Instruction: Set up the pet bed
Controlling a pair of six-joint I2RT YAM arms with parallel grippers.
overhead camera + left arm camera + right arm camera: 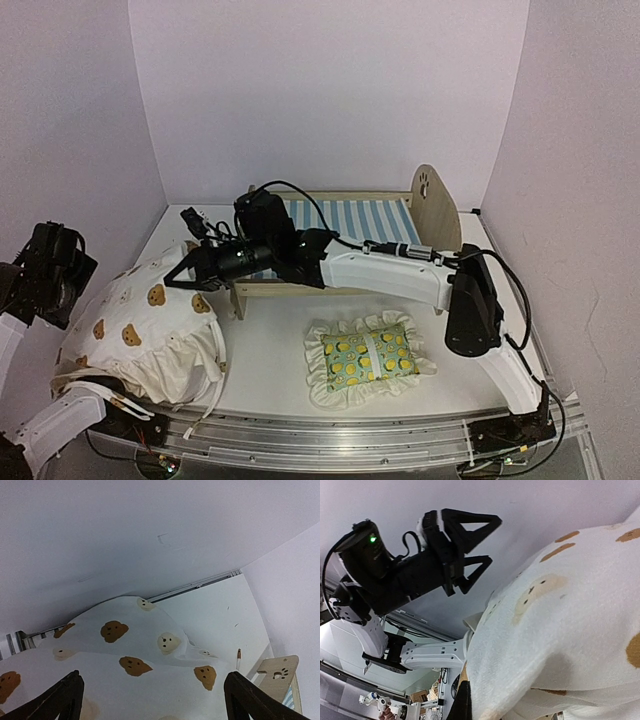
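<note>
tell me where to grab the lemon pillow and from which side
Pinch the ruffle on the near edge of the lemon pillow, coming straight down from above. It lies flat on the table, so its padded middle offers no lip; the thin frill gives the jaws something to close on.

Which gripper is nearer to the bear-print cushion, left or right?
Right. The right gripper is shut on the cushion, at its edge by the pet bed; the left gripper hangs open above its left side, apart.

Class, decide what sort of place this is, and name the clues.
Probably a robotics lab booth: plain white walls enclose the table, and a left arm and right arm sit on a metal rail.
</note>
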